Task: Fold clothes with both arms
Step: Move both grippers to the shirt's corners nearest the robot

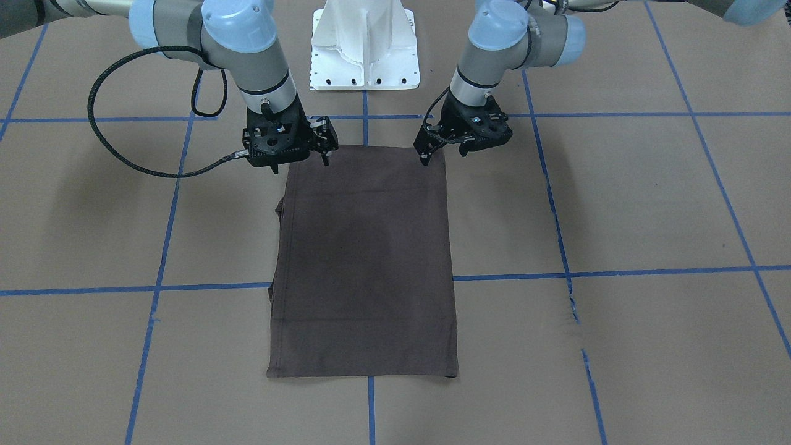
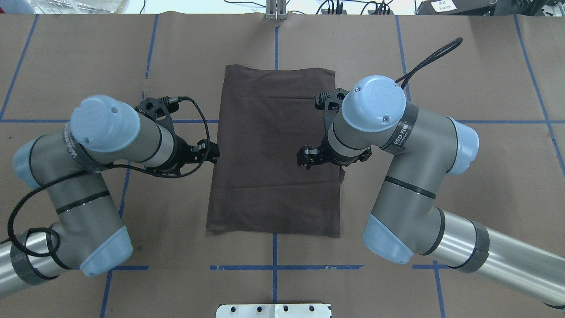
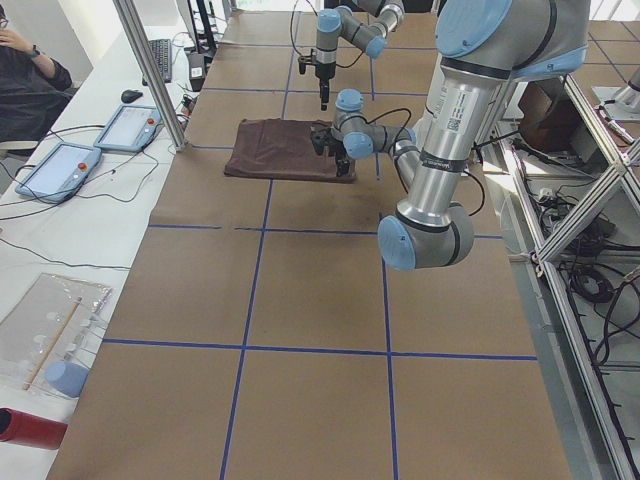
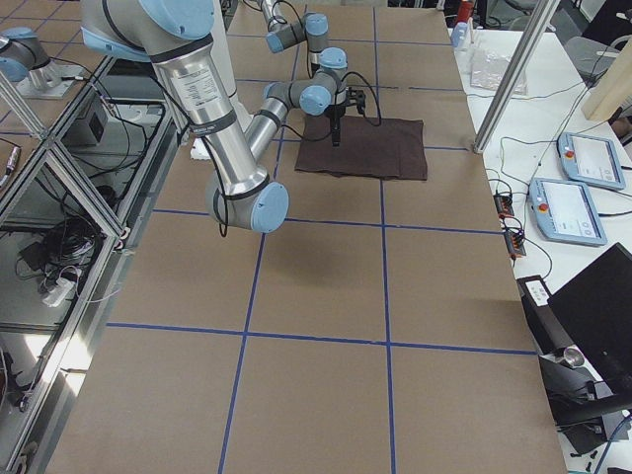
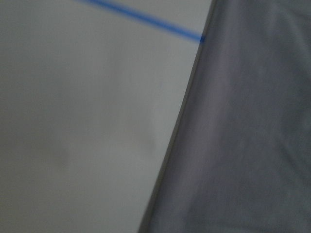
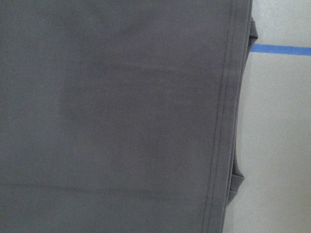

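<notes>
The dark brown T-shirt (image 1: 364, 259) lies flat on the brown table, folded into a tall rectangle (image 2: 273, 154). A sleeve edge pokes out at one long side. My left gripper (image 1: 442, 157) hovers over one long side of the shirt, fingers pointing down and apart, holding nothing. Over the other long side my right gripper (image 1: 300, 165) hangs open and empty. The left wrist view shows the shirt's edge (image 5: 243, 145) against bare table. In the right wrist view I see a stitched hem (image 6: 221, 121) running along the cloth.
The white pedestal base (image 1: 364, 55) stands just behind the shirt. Blue tape lines (image 1: 618, 272) grid the table. Two tablets (image 3: 60, 165) and a seated person (image 3: 25, 80) are at the side bench beyond a metal post (image 3: 150, 70).
</notes>
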